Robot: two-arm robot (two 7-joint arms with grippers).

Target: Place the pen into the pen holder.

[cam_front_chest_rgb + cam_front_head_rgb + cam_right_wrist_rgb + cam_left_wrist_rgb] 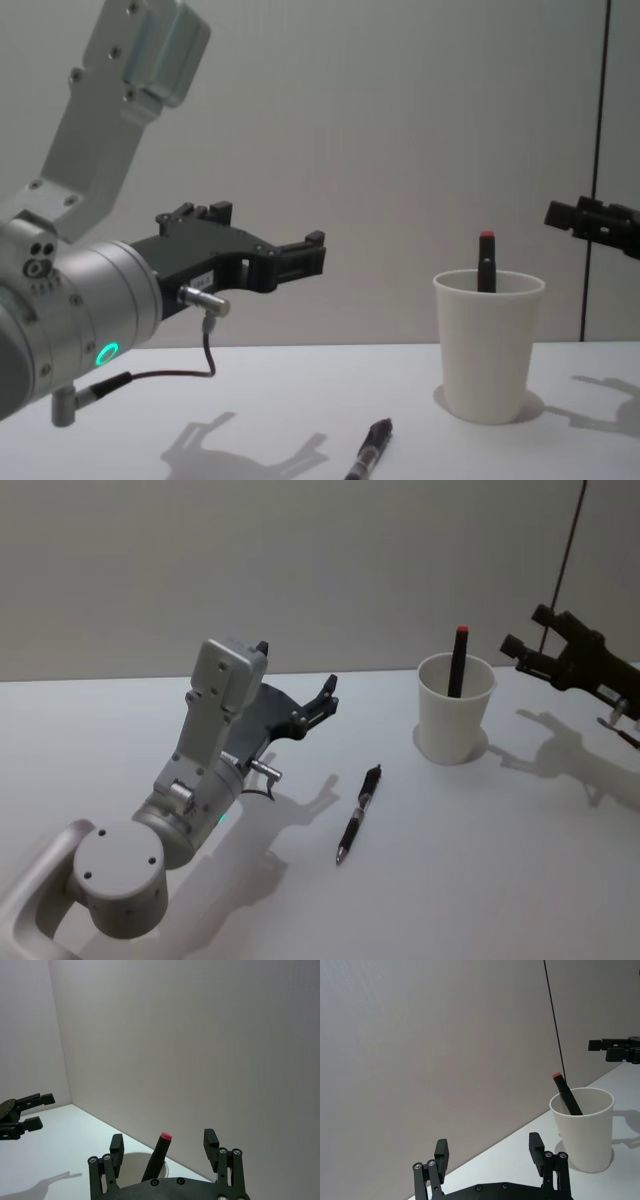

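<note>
Head view: 1 red-capped pen (459, 658) in paper cup (455, 725); black pen (358, 814) on table (120, 730), unpicked; left gripper (326, 700) & right gripper (524, 630) both apart, empty.

This looks like a robotics lab or test cell. A plain white counter (520, 880) stands against a bare, pale grey wall (300, 560). A thin dark seam runs down that wall, and a grey robot arm (200, 770) with a lit green light (105, 352) reaches over the surface.

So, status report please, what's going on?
Left hand open, raised left of pen. Right hand open, right of paper cup. Pen flat on table, not in cup. Red-tipped pen stands in cup; nothing between.
</note>
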